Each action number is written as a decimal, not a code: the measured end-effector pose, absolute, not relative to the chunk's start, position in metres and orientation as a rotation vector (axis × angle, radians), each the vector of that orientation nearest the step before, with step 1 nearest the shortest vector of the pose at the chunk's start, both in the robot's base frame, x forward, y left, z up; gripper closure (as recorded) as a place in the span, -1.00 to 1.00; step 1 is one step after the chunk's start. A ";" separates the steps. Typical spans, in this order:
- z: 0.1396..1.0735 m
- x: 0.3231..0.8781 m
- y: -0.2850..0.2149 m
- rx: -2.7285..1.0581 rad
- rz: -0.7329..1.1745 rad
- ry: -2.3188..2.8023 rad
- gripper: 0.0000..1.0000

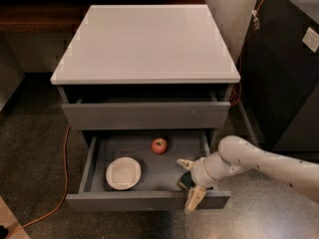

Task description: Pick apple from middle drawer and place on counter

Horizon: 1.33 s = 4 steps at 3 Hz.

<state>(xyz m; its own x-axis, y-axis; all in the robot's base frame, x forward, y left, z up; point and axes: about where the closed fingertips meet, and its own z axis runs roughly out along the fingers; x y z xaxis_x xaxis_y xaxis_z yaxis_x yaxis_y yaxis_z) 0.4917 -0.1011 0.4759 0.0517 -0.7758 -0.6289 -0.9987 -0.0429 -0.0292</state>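
The cream two-finger tool (pixel 191 182) hangs spread at the front right corner of the open grey middle drawer (pixel 149 201), seemingly straddling a dark green sponge (pixel 186 180). The small red apple (pixel 159 145) lies well apart, toward the back. Closing here would seize the sponge instead.

You get no readable text, number or brand anywhere here. The only label-like thing is a small white sticker (pixel 311 39) on the dark cabinet (pixel 284 83) at the upper right of the frame, its print too small to read. The gripper (pixel 190 181) sits lower right of centre, fingers spread, at the front right corner of the middle drawer (pixel 149 201).
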 end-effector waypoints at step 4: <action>0.501 0.556 -0.060 -1.571 0.532 2.078 -1.00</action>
